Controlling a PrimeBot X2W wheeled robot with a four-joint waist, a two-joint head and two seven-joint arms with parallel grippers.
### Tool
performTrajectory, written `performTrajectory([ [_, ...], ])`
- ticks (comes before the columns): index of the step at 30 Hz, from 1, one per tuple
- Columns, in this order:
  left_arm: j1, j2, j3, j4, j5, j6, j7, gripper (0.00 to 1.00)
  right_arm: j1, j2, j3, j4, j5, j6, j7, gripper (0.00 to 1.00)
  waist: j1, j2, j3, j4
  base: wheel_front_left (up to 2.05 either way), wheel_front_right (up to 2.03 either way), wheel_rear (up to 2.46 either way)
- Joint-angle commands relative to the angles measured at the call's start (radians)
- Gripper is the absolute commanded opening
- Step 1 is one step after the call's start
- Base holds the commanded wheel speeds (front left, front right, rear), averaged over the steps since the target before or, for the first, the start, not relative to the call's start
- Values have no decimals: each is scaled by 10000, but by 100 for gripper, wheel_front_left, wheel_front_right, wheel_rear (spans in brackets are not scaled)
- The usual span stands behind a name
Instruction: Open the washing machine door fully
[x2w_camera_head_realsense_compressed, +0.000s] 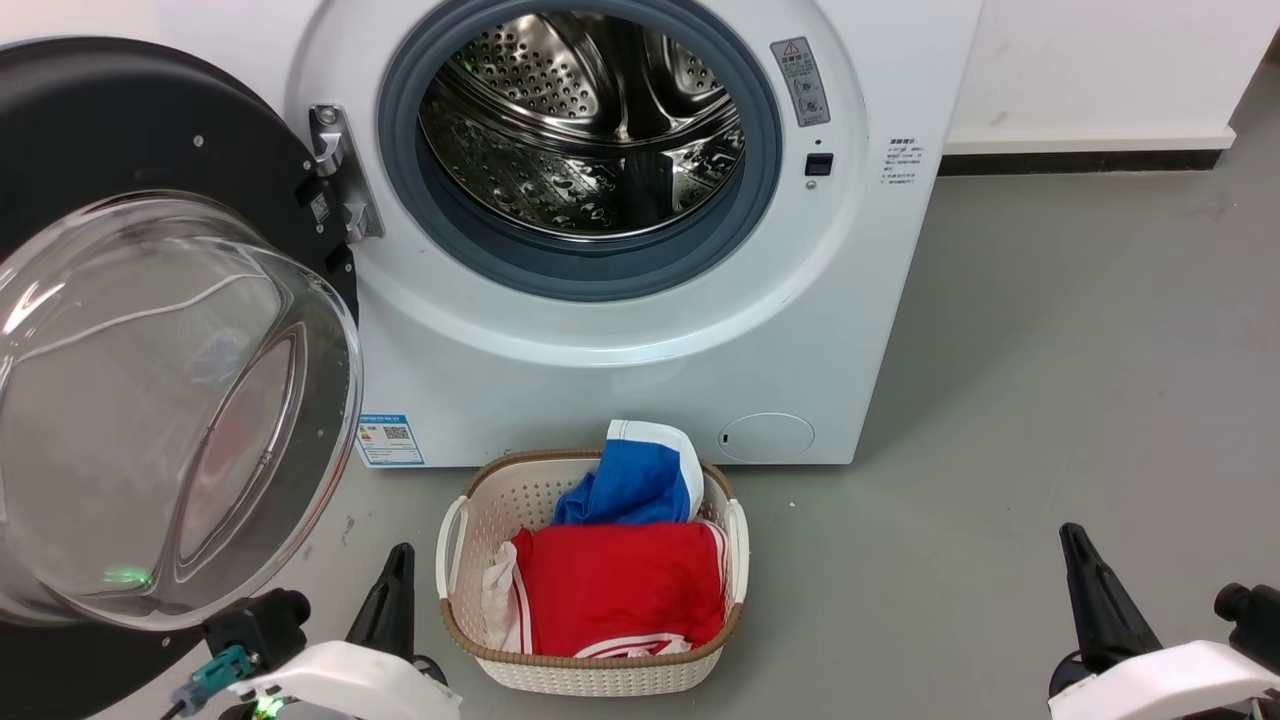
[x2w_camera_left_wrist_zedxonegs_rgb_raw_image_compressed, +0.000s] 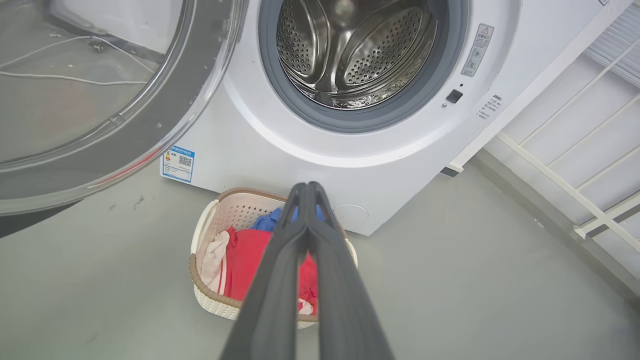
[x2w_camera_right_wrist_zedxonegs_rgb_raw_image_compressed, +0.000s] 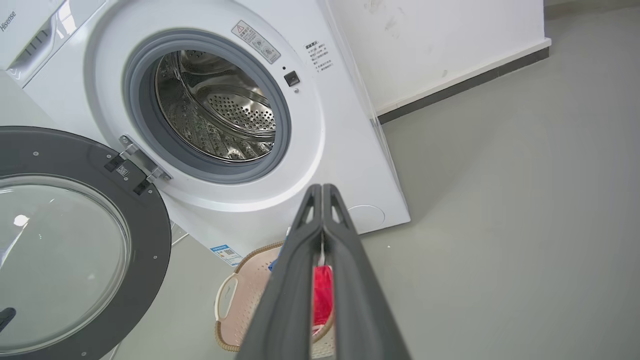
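The washing machine door (x2w_camera_head_realsense_compressed: 150, 400) hangs wide open, so the task seems done. The left gripper (x2w_camera_left_wrist_zedxonegs_rgb_raw_image_compressed: 306, 187) and right gripper (x2w_camera_right_wrist_zedxonegs_rgb_raw_image_compressed: 322, 187), closed and empty, should only keep away.

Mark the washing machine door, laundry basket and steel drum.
washing machine door (x2w_camera_head_realsense_compressed: 130, 120): head view, black frame above the glass
laundry basket (x2w_camera_head_realsense_compressed: 600, 682): head view, front wall
steel drum (x2w_camera_head_realsense_compressed: 520, 70): head view, perforated wall

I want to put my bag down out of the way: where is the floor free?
The widest bare floor lies right of the basket, bordered by the washing machine, the skirting and the right gripper. A smaller patch sits between the basket and the open door. The left is crowded by the door's bulging glass and the left gripper.
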Motion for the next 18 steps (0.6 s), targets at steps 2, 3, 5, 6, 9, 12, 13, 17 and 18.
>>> performTrajectory([
  [2,-334,-25,186,-54,-547,-128,91,0,-345,-1,-45,-27,589,0,59,0,0,0,8,1,0,0,0],
  [3,-351,-39,220,-34,-697,-159,118,0,-371,4,-50,-3,745,0,80,0,0,0,11,2,0,0,0],
  [5,-388,-65,289,5,-992,-211,164,0,-419,14,-62,48,1064,0,118,0,0,0,18,3,0,0,0],
  [6,-407,-77,325,24,-1135,-242,189,0,-444,19,-69,74,1217,0,137,0,0,0,21,3,0,0,0],
  [9,-458,-114,428,70,-1559,-320,260,0,-517,33,-87,148,1672,0,193,0,0,0,31,5,0,0,0],
  [12,-498,-153,524,106,-1966,-394,331,0,-586,47,-105,219,2102,0,251,0,0,0,41,6,0,0,0],
  [13,-511,-166,557,118,-2097,-421,353,0,-606,52,-111,243,2248,0,270,0,0,0,44,6,0,0,0],
  [17,-569,-218,688,169,-2616,-519,445,0,-697,70,-133,334,2803,0,339,0,0,0,57,8,0,0,0],
  [18,-582,-232,720,182,-2740,-539,469,0,-719,75,-138,357,2943,0,358,0,0,0,61,8,0,0,0],
])
